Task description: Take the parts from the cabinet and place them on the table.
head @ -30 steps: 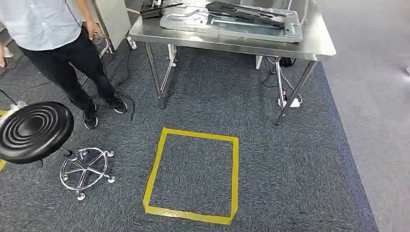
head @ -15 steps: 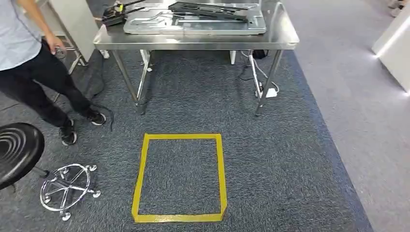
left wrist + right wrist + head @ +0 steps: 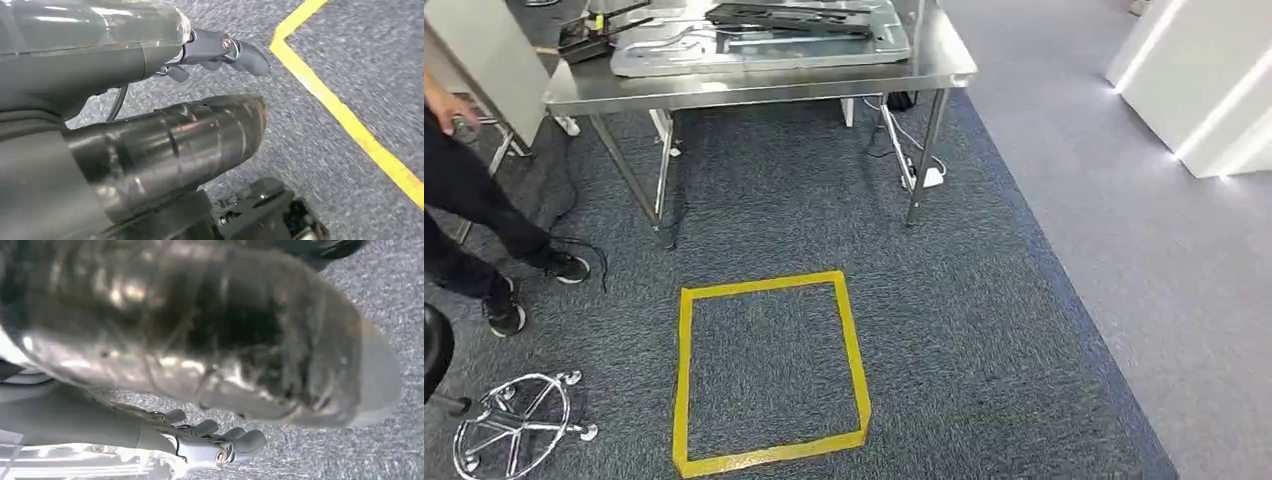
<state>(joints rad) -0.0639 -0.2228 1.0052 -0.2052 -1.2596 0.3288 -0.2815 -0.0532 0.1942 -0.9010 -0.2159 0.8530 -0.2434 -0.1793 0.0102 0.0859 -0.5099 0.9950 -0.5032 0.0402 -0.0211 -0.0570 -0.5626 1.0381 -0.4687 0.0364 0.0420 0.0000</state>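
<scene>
**Robot turning on the carpet, both hands hanging with nothing in them**

The blue-grey carpet (image 3: 984, 330) is taking up most of the head view, with paler flooring running alongside it on the right. Beyond the carpet's near stretch, the steel table (image 3: 754, 88) is standing well ahead and slightly to the left, carrying a large flat metal panel (image 3: 764, 45) whose long axis is running across the tabletop, with a dark elongated part (image 3: 789, 17) lying along it. A white cabinet-like unit (image 3: 1194, 90) is showing at the far right (whether this is the cabinet named in the task, I cannot tell), and it is lying well apart from both hands, on the right arm's side. A yellow taped square (image 3: 769, 375) is marking the carpet just ahead. A person's dark trouser legs (image 3: 469, 215) are standing at the left edge, next to a chrome stool base (image 3: 514, 435).

The left hand (image 3: 220, 50) is hanging over the carpet, fingers open, holding nothing. The right hand (image 3: 220, 437) is doing the same, fingers extended and nothing between them.
</scene>
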